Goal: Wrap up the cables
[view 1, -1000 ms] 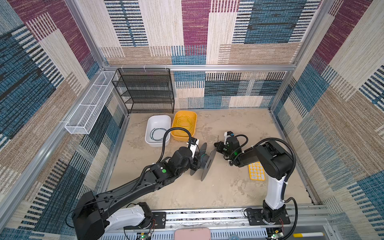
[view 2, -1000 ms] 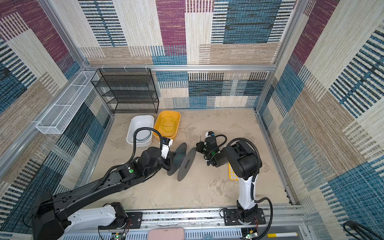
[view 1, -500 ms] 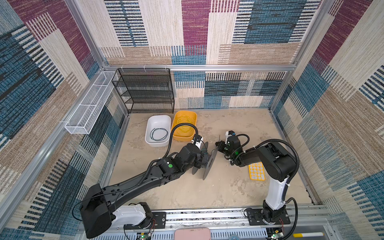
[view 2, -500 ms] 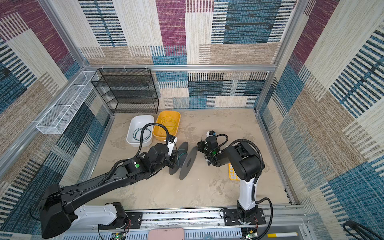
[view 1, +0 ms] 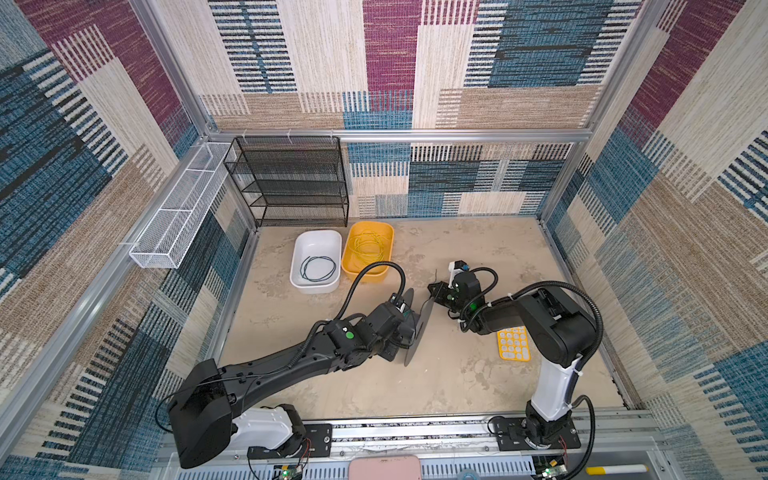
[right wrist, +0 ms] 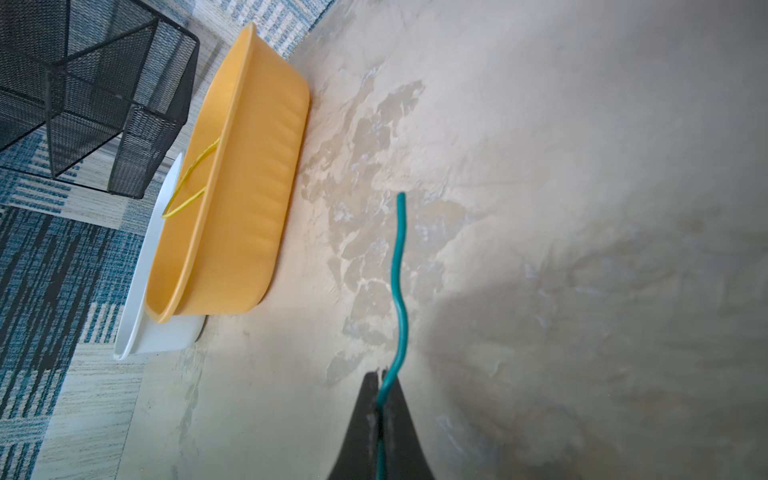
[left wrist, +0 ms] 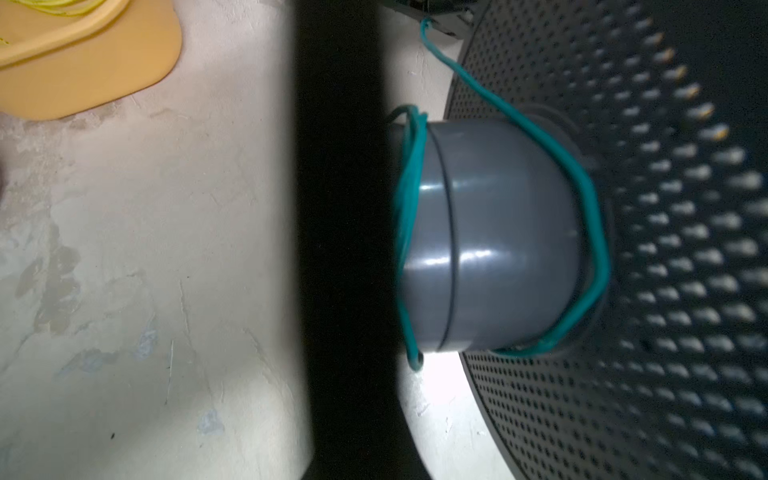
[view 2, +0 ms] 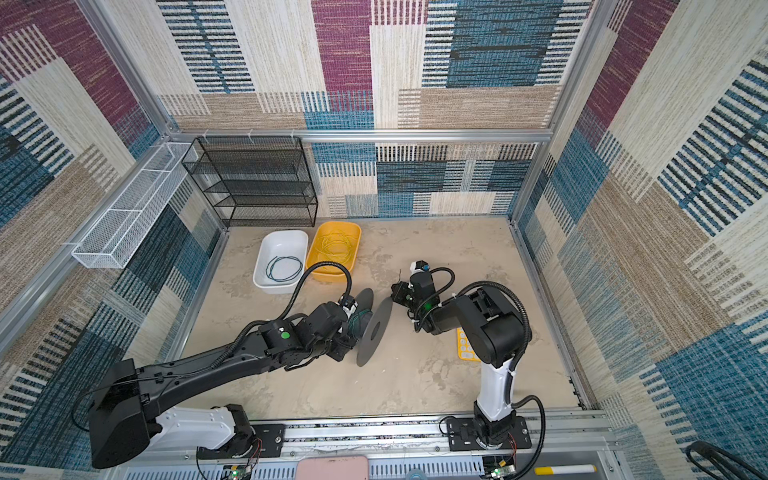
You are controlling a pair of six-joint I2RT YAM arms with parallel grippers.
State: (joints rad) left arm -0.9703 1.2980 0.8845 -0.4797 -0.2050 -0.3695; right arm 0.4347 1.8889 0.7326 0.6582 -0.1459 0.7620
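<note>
Near the middle of the surface [view 1: 457, 374], the left arm [view 1: 291, 365] has dipped lower over the last second, and the spool [view 2: 376, 328] has come with it. The right arm has barely shifted. The left fingers are hidden behind the spool's near flange. They are closed, and since the spool travels with the arm, I judge them clamped on it.

The right fingers [right wrist: 365, 415] are pinched narrow on the teal cable [left wrist: 590, 199], whose short free end pokes out beyond them above the surface. In the left wrist view, several turns of this cable crowd the grey hub [left wrist: 498, 232] beside the near flange. One looser loop sags against the perforated far flange before running off toward the right arm.

With the spool now close to the pinch, only a short stretch is left unwound, so the teal winding looks nearly finished. That slack loop may slip unless it is tightened.

The dark cable [view 1: 318, 270] lies coiled in the white tub [view 1: 299, 249]. The yellow cable [view 1: 368, 249] lies coiled in the yellow tub [view 1: 388, 237]. Both are untouched and well apart from the arms.
</note>
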